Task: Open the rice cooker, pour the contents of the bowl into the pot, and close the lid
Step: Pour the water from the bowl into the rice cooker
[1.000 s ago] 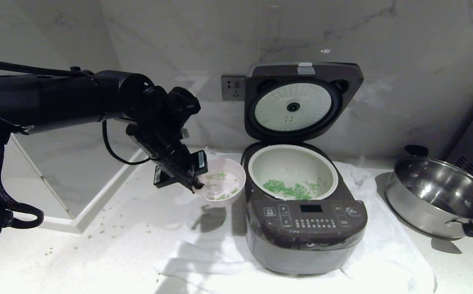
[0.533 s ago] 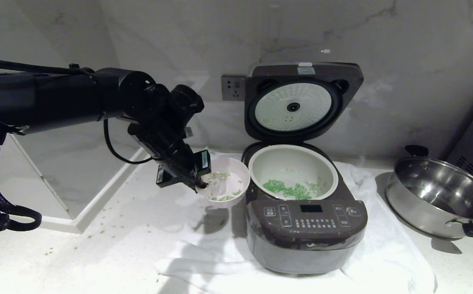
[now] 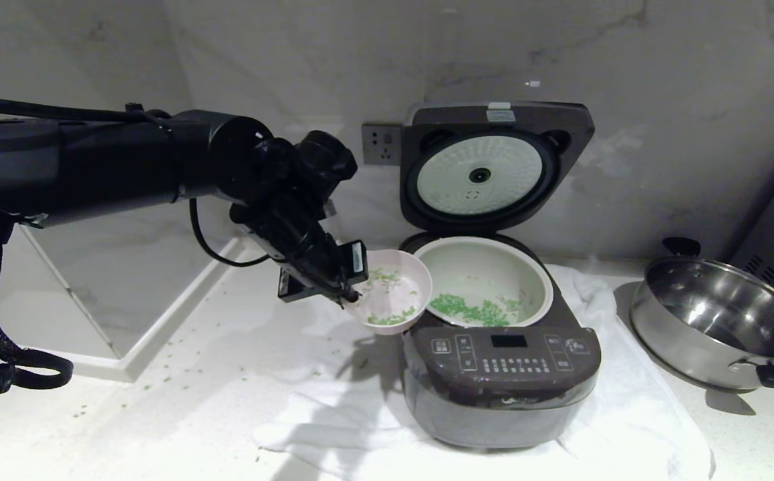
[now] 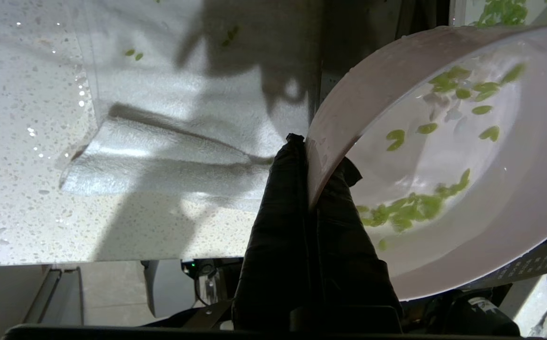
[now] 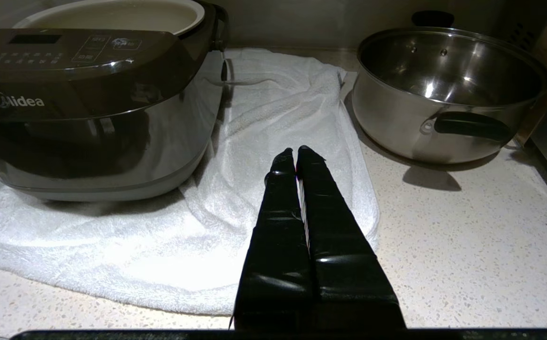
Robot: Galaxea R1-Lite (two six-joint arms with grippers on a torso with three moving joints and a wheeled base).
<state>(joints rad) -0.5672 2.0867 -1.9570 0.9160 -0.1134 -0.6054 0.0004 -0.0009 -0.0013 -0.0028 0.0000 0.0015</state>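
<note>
Left gripper [image 3: 350, 297]: clamped on the bowl [image 3: 392, 296] rim, left of the pot [image 3: 480, 279].
Bowl: airborne, tilted, green contents [image 3: 390, 318] inside.
Lid [image 3: 494, 164]: raised, far side.
Right gripper [image 5: 296, 155]: closed, empty, over towel [image 5: 273, 118].

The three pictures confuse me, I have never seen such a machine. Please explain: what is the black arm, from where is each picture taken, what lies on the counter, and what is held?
The black arm belongs to a two-armed robot. The wide picture comes from a camera on its head; the other two come from cameras on its wrists, behind the fingers. The left tool is shut on the rim of the pink bowl, which holds green bits and hangs by the pot. The rice cooker stands on a white towel, its lid up. A steel pan stands to its right. The right tool is shut, holds nothing and hovers over the towel.
</note>
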